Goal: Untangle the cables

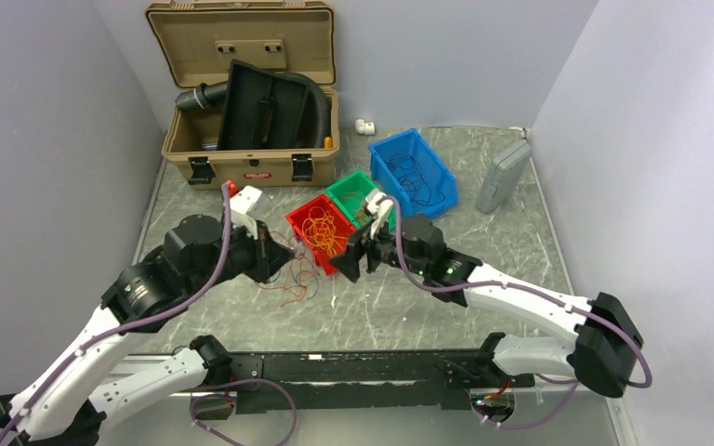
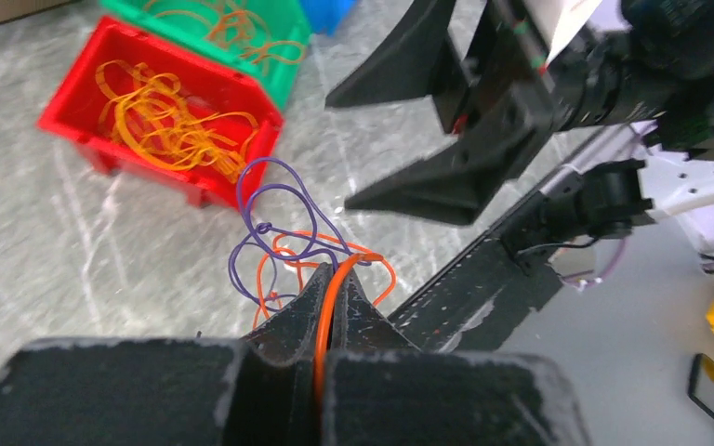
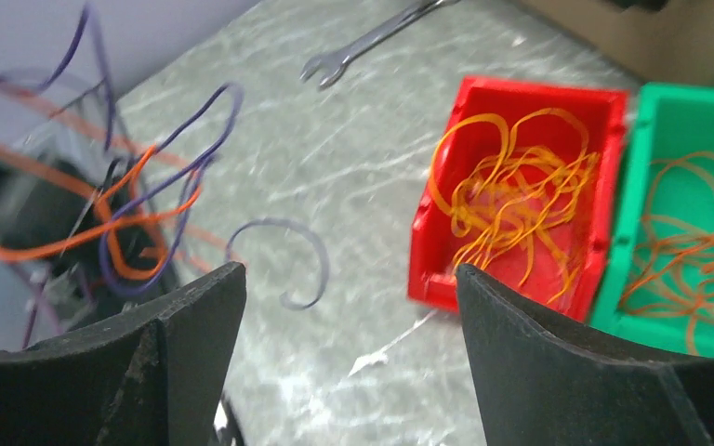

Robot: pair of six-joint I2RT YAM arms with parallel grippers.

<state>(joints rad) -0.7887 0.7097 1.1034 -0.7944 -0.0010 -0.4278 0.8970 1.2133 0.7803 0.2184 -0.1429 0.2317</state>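
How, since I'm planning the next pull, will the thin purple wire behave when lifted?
Probably floppy: the thin purple wire hangs in loose curls. Likely very light, being hair-thin. It may drag the thin orange wire clamped in the left gripper, since they interloop.

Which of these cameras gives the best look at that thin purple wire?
The left wrist view: the purple wire loops sharp and close just beyond the left gripper, knotted with an orange wire. The right wrist view shows it blurred at the left. The top view shows only a tiny tangle, its colours hard to tell.
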